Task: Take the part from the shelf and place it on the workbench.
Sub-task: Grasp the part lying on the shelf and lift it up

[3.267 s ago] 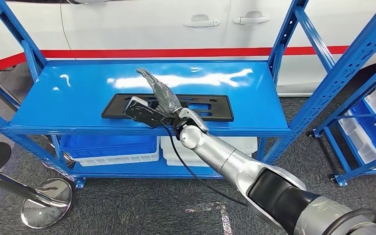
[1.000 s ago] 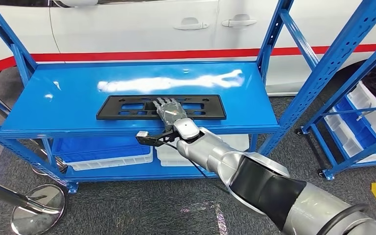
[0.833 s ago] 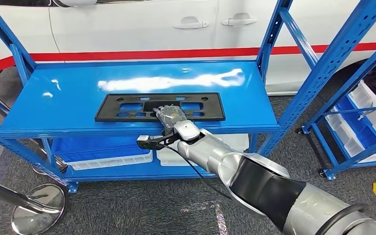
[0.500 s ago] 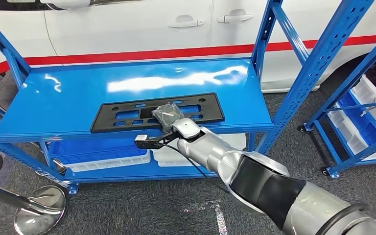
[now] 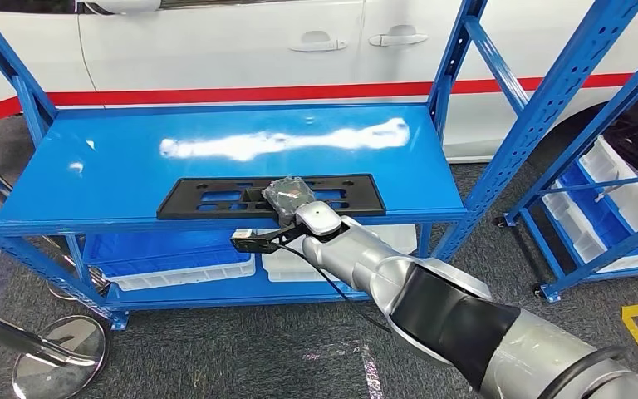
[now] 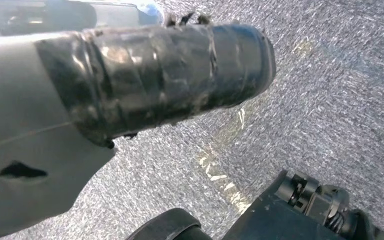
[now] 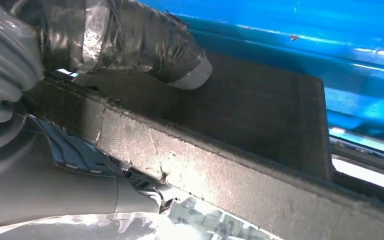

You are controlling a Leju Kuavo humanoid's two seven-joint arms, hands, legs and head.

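A long flat black part (image 5: 208,199) with several cut-outs lies along the front of the blue shelf top (image 5: 133,158). My right hand (image 5: 291,197) has its fingers curled over the middle of the part at its front edge and grips it. In the right wrist view the taped thumb (image 7: 145,45) presses on the part's dark face (image 7: 260,125), with the part's rough edge running under the hand. My left hand (image 6: 105,85) hangs over grey carpet; its taped thumb shows, but how its fingers lie is hidden.
A white car with a red stripe (image 5: 216,91) stands right behind the shelf. Blue uprights (image 5: 449,75) frame it. Blue and white bins (image 5: 174,253) sit on the lower shelf. A second rack with bins (image 5: 615,199) is at right, a chrome stand base (image 5: 58,366) at lower left.
My right hand went from being held open above the part to curling its fingers over it. The part has slid nearer the shelf's front edge. The camera has shifted slightly.
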